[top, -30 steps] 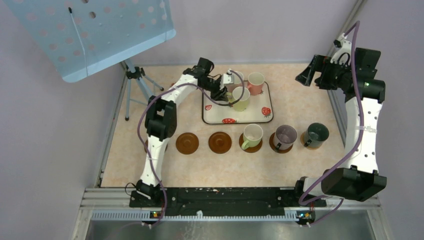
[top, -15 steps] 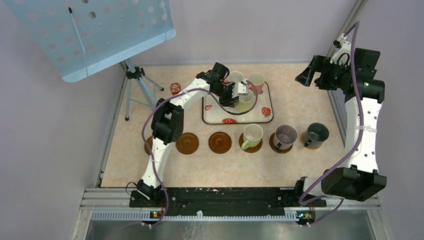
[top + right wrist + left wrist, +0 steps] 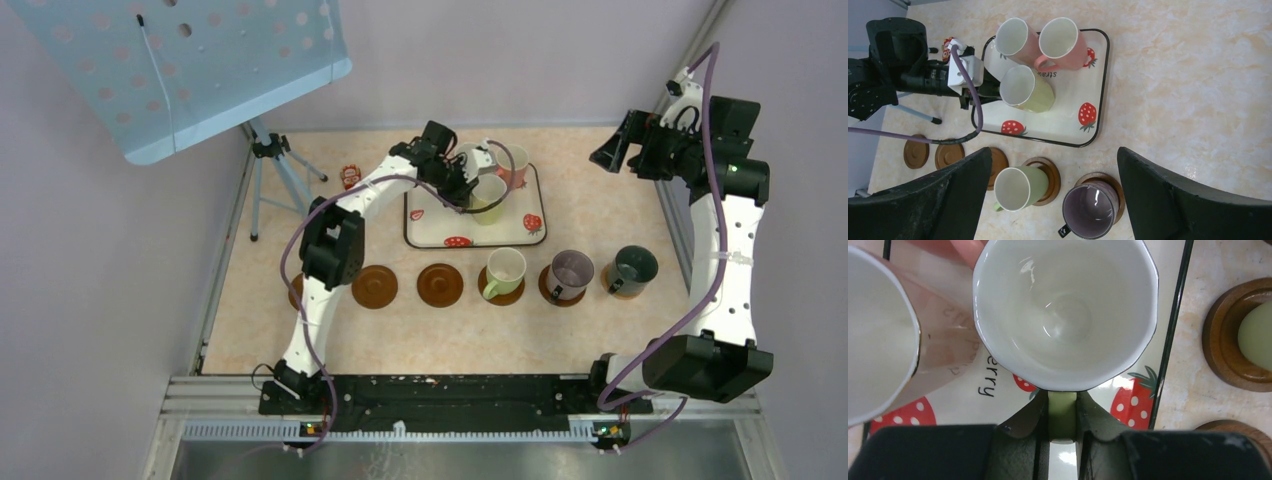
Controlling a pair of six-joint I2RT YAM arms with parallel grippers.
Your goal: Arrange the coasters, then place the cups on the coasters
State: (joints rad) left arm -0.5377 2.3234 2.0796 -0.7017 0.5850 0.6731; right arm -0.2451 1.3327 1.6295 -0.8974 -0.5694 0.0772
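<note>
A light green cup (image 3: pixel 1065 315) stands on the strawberry tray (image 3: pixel 435 232), and my left gripper (image 3: pixel 1062 412) is shut on its green handle. Two pink cups (image 3: pixel 512 165) (image 3: pixel 470 154) stand behind it on the tray. In the row nearer me, three coasters carry a second light green cup (image 3: pixel 503 272), a purple-grey cup (image 3: pixel 570 272) and a dark cup (image 3: pixel 632 268). Two bare coasters (image 3: pixel 374 286) (image 3: pixel 440 284) lie to their left, and a third (image 3: pixel 296 291) is partly hidden by my left arm. My right gripper (image 3: pixel 615 150) hangs open, high at the back right, holding nothing.
A tripod (image 3: pixel 275 165) with a pale blue perforated board (image 3: pixel 190 60) stands at the back left. A small red object (image 3: pixel 349 177) lies left of the tray. Metal rails (image 3: pixel 680 230) run along the table's right side.
My left gripper swung right to the green cup on the tray and closed on its handle. The right arm has not moved.
</note>
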